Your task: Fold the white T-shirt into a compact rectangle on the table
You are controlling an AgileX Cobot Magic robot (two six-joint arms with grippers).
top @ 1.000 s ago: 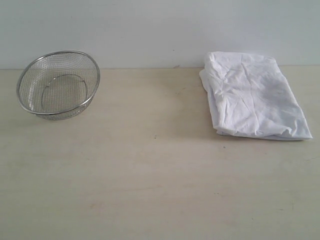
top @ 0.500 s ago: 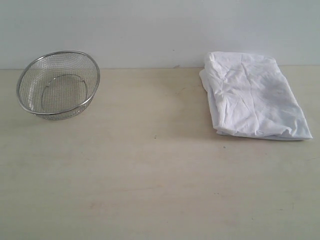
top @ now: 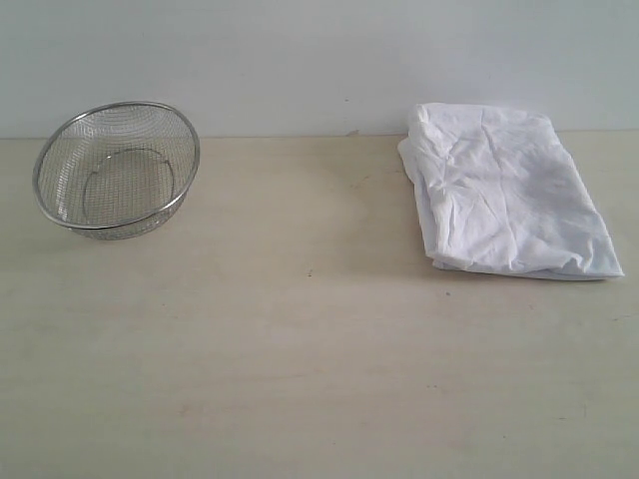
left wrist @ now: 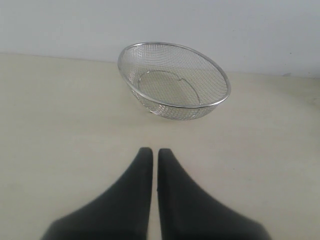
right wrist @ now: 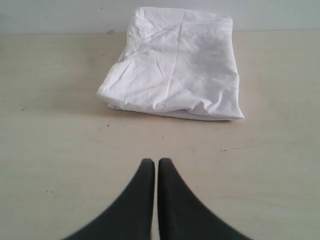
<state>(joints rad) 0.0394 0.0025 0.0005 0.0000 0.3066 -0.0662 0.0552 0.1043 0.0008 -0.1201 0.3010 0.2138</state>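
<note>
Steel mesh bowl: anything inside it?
Nothing lies inside the steel mesh bowl, which sits tilted. Only its own base ring and the table show through the mesh. The spot right under its base is too blurred to judge.

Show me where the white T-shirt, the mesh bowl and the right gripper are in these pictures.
white T-shirt (top: 504, 195), exterior view, middle of the folded cloth.
mesh bowl (top: 65, 165), exterior view, inner mesh wall.
right gripper (right wrist: 156, 164), right wrist view, between its shut fingertips.

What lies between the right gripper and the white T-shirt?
Nothing but bare table: the right wrist view shows an open stretch between the shut right gripper and the white T-shirt.
</note>
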